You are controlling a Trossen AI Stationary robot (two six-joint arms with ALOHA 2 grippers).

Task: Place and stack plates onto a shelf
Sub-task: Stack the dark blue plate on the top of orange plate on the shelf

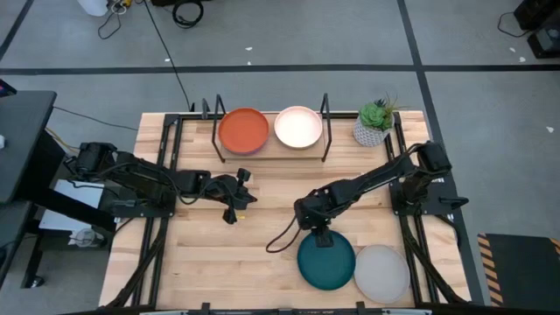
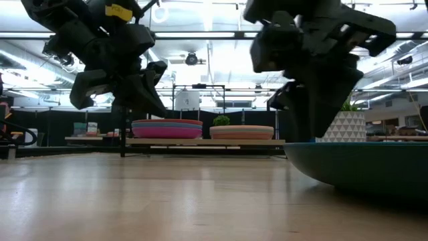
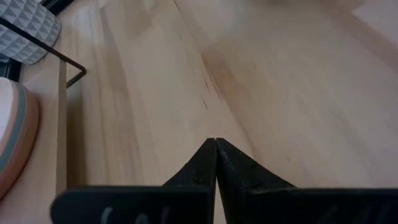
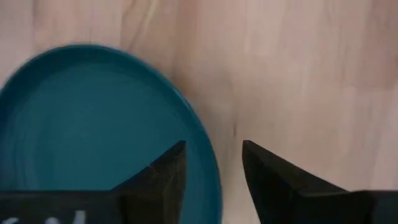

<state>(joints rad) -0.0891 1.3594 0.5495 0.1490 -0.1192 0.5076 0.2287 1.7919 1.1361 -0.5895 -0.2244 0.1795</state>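
The dark teal plate lies flat near the table's near edge, with the grey plate to its right. On the shelf at the far edge sit a stack topped by the orange plate and one topped by the cream plate. My right gripper is open over the teal plate's far rim, one finger above the plate's inside and one above the bare table; no touch shows. My left gripper is shut and hovers over bare wood left of centre.
A potted plant in a white patterned pot stands right of the shelf. Black frame rails run along both sides of the table. Bare wood lies between the shelf and the two near plates. A black cable hangs by the right arm.
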